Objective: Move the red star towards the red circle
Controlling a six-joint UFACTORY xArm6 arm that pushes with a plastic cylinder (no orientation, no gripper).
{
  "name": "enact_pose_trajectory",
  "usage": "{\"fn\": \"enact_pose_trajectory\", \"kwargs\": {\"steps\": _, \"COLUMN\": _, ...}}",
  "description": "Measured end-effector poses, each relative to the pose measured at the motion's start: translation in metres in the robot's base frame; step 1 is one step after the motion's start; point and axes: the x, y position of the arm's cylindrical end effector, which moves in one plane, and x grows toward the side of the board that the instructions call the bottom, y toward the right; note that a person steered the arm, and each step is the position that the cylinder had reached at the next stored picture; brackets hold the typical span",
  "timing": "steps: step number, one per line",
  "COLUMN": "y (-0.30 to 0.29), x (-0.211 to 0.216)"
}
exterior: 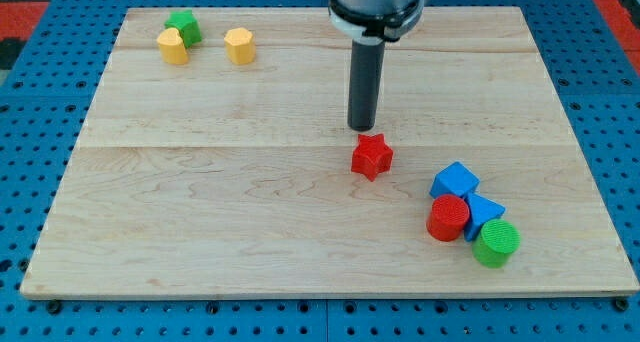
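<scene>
The red star (pixel 371 156) lies a little right of the board's middle. The red circle (pixel 448 219) stands at the lower right, about 80 px right of and below the star, in a cluster with other blocks. My tip (pixel 361 129) is just above the star's upper left edge in the view, very close to it; I cannot tell whether they touch. The dark rod rises from the tip to the arm at the view's top.
A blue cube (pixel 455 180), a blue triangle-like block (pixel 485 211) and a green circle (pixel 496 243) crowd around the red circle. At the upper left are a green star (pixel 184 25), a yellow block (pixel 172 46) and a yellow hexagon (pixel 239 45). The wooden board (pixel 200 202) lies on blue pegboard.
</scene>
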Motion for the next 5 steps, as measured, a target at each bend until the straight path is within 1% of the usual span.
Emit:
{"fn": "enact_pose_trajectory", "kwargs": {"steps": 1, "y": 0.001, "x": 0.012}}
{"fn": "enact_pose_trajectory", "kwargs": {"steps": 2, "y": 0.042, "x": 0.012}}
{"fn": "enact_pose_trajectory", "kwargs": {"steps": 4, "y": 0.042, "x": 0.012}}
{"fn": "enact_pose_trajectory", "kwargs": {"steps": 5, "y": 0.030, "x": 0.010}}
